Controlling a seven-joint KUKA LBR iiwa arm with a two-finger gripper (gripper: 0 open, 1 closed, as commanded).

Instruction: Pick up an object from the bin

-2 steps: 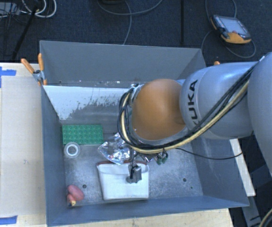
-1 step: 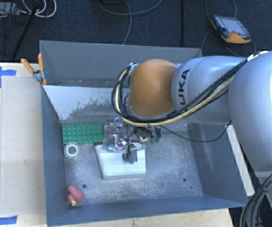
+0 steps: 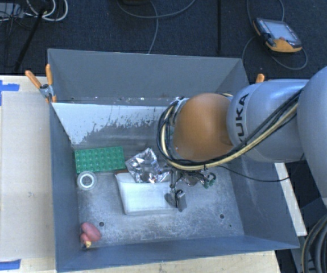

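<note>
Dark carpet (image 3: 197,33) behind grey bin (image 3: 146,75); gripper (image 3: 176,199) at white block (image 3: 140,198), its opening unclear

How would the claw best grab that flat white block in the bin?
Probably from straight above, pinching the white block across its left and right ends: it lies flat on the floor, and crumpled foil crowds its far long edge.

1. We read the black letters "UKA" on the grey casing of the arm (image 3: 265,124).
2. The letters are turned on their side and run up the casing, just beside the orange cover (image 3: 200,127).
3. Below the "U", cables (image 3: 248,144) cross the casing; whatever lettering lies under them is hidden from us.
</note>
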